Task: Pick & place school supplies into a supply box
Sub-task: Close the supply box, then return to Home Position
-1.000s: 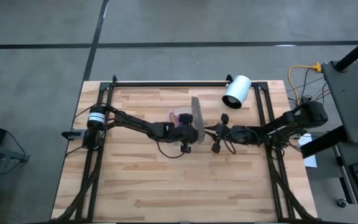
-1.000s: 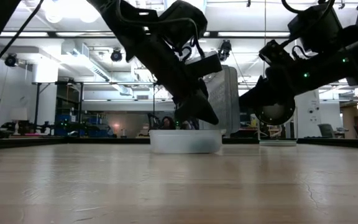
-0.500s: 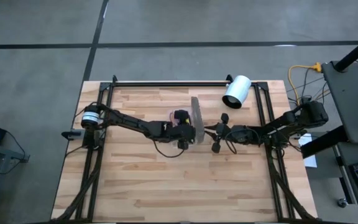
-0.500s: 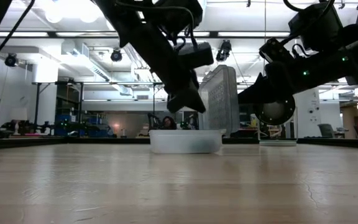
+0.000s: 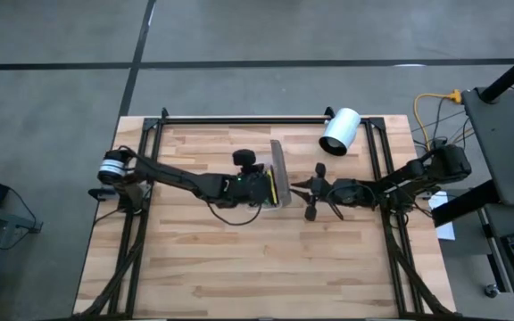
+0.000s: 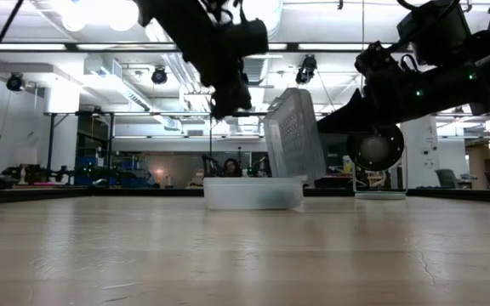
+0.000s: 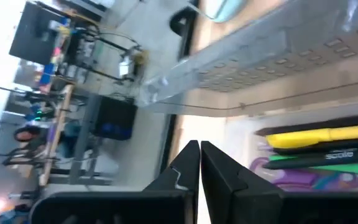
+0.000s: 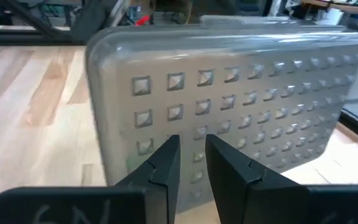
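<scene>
Your wooden table (image 5: 194,259) carries the supply box (image 6: 253,192) mid-table and a white cylinder (image 5: 339,131) near its far-right corner.

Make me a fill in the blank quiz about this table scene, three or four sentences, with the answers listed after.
1. The supply box sits on the table with its ribbed lid standing ____.
2. The left gripper has its fingers ____.
3. In the left wrist view, the marker lying in the box between a dark one and a green one is ____.
4. Near the table's far edge is a ____ cylinder held up on a stand.

Answers: open; shut; yellow; white
</scene>
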